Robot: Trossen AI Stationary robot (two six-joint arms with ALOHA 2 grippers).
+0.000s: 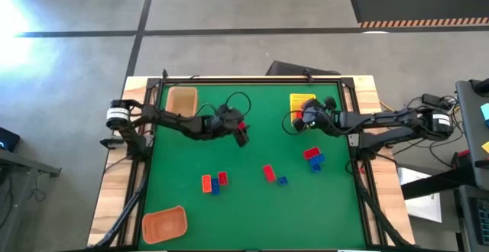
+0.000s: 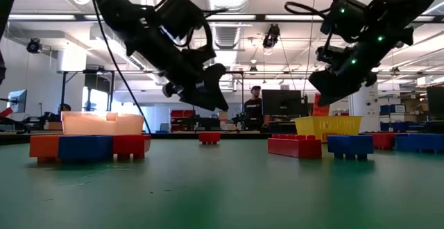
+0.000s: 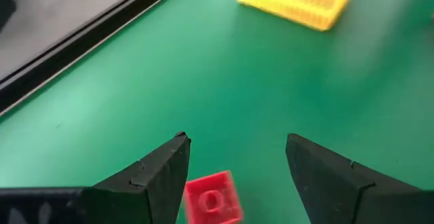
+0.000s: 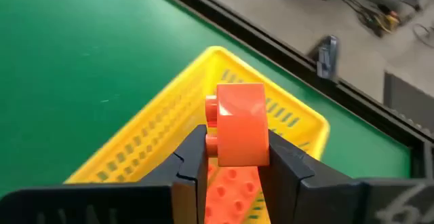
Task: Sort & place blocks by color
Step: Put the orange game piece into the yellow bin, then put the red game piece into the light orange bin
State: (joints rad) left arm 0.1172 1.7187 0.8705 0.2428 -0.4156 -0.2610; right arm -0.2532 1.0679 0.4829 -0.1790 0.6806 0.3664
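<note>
My left gripper [image 3: 237, 142] is open and hovers over the middle of the green table [image 1: 241, 132]. A small red block [image 3: 212, 197] lies flat on the mat between its fingers, close to one of them; it also shows in the low view as a red block [image 2: 209, 137]. My right gripper [image 4: 237, 141] is shut on an orange block [image 4: 237, 123] above the yellow tray [image 4: 169, 115], near the far right of the table [image 1: 299, 117]. Another orange block [image 4: 229, 191] lies inside that tray. More red, orange and blue blocks [image 1: 212, 182] [image 1: 313, 157] rest on the mat. My right gripper pinches the orange block by its studded top and its underside between its two fingers. Its studs [image 4: 211, 106] point sideways. The block is lifted clear, over the open yellow tray, and the fingers slant down from the table's right.
A tan tray [image 1: 182, 99] sits at the far left and an orange tray [image 1: 164, 224] at the near left corner. A single red block [image 1: 268, 172] and a blue one [image 1: 282, 180] lie mid-table. Open mat stretches between the clusters. A person stands in the room behind [image 2: 255, 107].
</note>
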